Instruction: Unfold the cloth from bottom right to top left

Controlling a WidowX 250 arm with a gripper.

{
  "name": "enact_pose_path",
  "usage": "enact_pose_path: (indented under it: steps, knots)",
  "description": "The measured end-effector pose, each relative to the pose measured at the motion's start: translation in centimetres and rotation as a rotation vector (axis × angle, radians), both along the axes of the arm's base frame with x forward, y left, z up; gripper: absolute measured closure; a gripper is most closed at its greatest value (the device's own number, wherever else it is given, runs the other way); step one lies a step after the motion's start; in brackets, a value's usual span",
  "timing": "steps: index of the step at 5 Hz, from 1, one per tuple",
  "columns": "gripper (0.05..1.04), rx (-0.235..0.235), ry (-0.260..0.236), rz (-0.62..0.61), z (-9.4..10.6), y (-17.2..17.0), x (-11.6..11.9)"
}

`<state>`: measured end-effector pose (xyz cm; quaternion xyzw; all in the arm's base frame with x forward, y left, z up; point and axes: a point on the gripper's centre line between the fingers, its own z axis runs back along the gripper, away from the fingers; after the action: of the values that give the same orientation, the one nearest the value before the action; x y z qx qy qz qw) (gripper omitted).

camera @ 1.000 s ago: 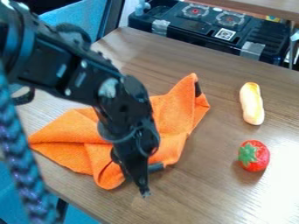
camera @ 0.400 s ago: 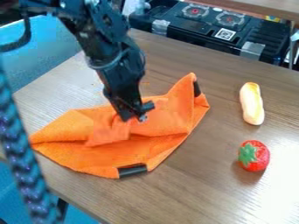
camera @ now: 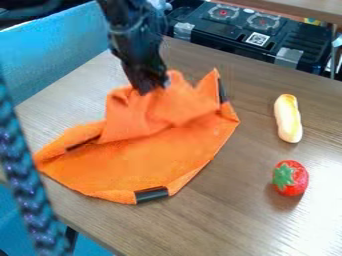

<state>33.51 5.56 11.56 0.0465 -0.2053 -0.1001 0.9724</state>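
Observation:
The black gripper (camera: 153,89) hangs over the upper part of the orange cloth (camera: 153,160), shut on a bunched fold that it holds raised. Below the fold, the cloth lies spread toward the lower left and the bottom of the view. Black patches show at its bottom edge, at its left side and near the peaked upper right corner. The fingertips are partly hidden by the gathered fabric.
To the right of the cloth lie a yellow-white toy bread roll (camera: 288,118) and a red toy strawberry (camera: 290,178) on the wooden table (camera: 234,220). A black toy stove (camera: 254,35) stands behind the table. A braided cable (camera: 27,185) runs down the left side.
The gripper has moved from the cloth's lower edge up toward the top of the view, drawing a fold of cloth with it. The lower part of the cloth has flattened out.

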Motion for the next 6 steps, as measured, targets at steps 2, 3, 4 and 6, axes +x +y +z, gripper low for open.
enact_pose_path:
  steps: [2, 3, 4, 6]
  knots:
    - [1.033, -0.014, -0.027, 0.14, 2.0, 4.2, 4.0]
    - [1.033, 0.016, 0.023, 0.159, 1.6, 5.9, 4.8]
    - [1.033, 0.045, 0.061, 0.157, 1.0, 7.4, 5.0]
    - [1.033, 0.057, 0.095, 0.167, 0.6, 10.7, 4.9]
